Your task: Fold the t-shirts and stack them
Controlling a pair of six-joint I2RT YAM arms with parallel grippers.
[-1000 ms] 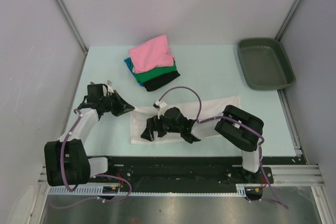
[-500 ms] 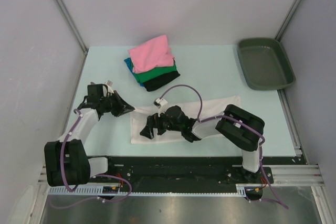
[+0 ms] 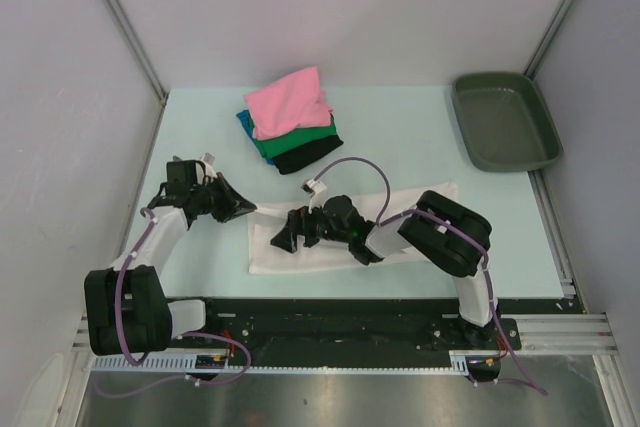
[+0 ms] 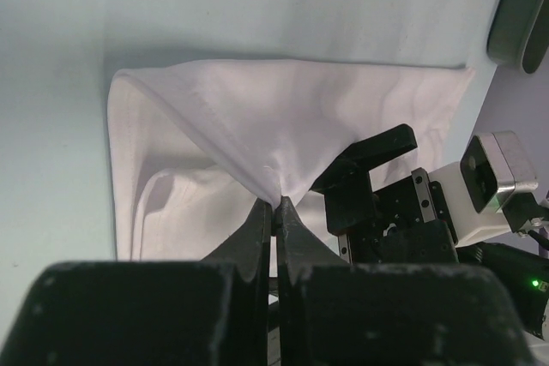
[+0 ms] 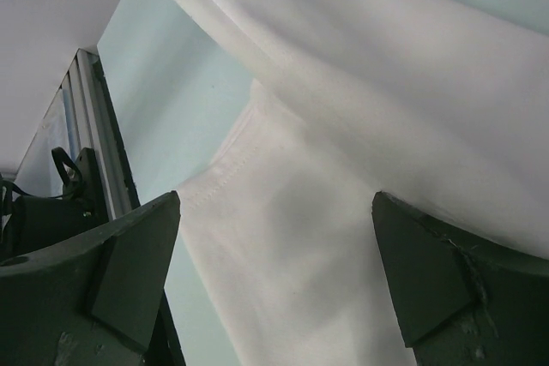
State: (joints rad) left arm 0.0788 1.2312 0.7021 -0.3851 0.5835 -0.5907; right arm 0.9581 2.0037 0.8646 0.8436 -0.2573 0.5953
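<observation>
Left tool (image 4: pixel 276 203) pinching white t-shirt (image 4: pixel 300 117), tray (image 3: pixel 505 122) apart at far right

The white shirt (image 3: pixel 268 255) is plain, without any print. The others are a pink shirt (image 3: pixel 288 99), a green shirt (image 3: pixel 300 139), a teal-blue shirt (image 3: pixel 244 122) and a black shirt (image 3: pixel 308 158), all plain. The tray (image 3: pixel 503 119) is dark grey-green, the counter (image 3: pixel 400 137) pale mint, the cables (image 3: pixel 350 168) purple.

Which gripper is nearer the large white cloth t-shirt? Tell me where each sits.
Left. The left gripper is shut on a raised fold of the large white cloth t-shirt. The right gripper hangs open just over its left end.
</observation>
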